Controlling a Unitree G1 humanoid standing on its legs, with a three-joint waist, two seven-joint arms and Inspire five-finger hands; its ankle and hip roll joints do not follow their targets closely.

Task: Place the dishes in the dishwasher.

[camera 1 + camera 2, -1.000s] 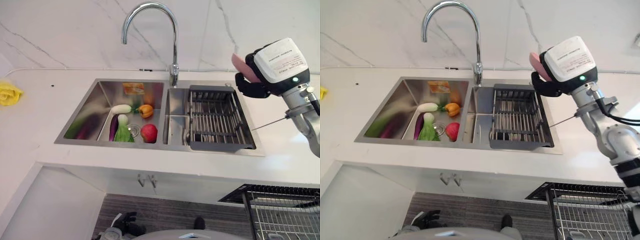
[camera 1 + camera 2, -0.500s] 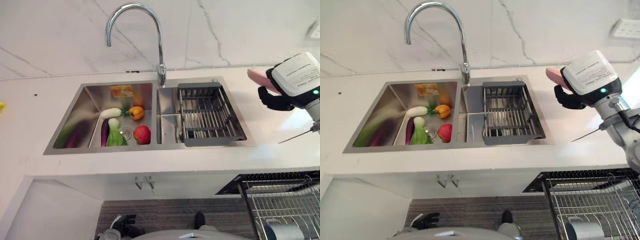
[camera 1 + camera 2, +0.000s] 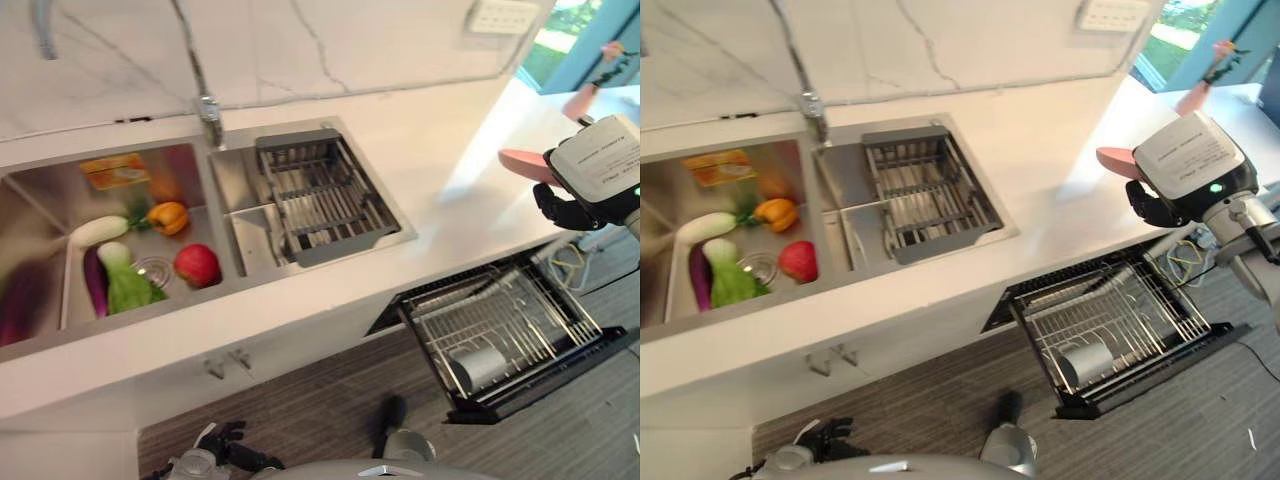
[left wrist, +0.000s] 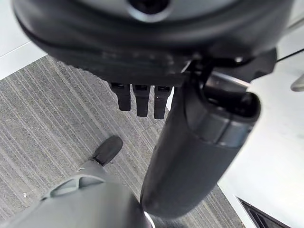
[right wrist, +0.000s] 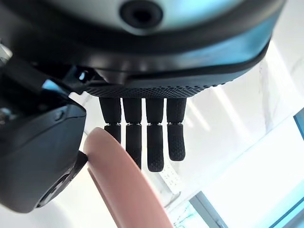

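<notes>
Holding a pink plate, the right hand hovers above the counter to the right of the sink.

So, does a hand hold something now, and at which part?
The right hand pinches the pink plate at its rim, thumb against fingers. The left hand holds nothing.

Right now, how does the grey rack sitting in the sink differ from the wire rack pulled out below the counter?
The sink rack is dark grey with a solid frame and sits in the sink's right basin; the dishwasher rack is thin bare wire, pulled out low over the floor. The sink rack looks empty, while the dishwasher rack already holds a metal cup on its side. Both are slatted holders for dishes.
</notes>
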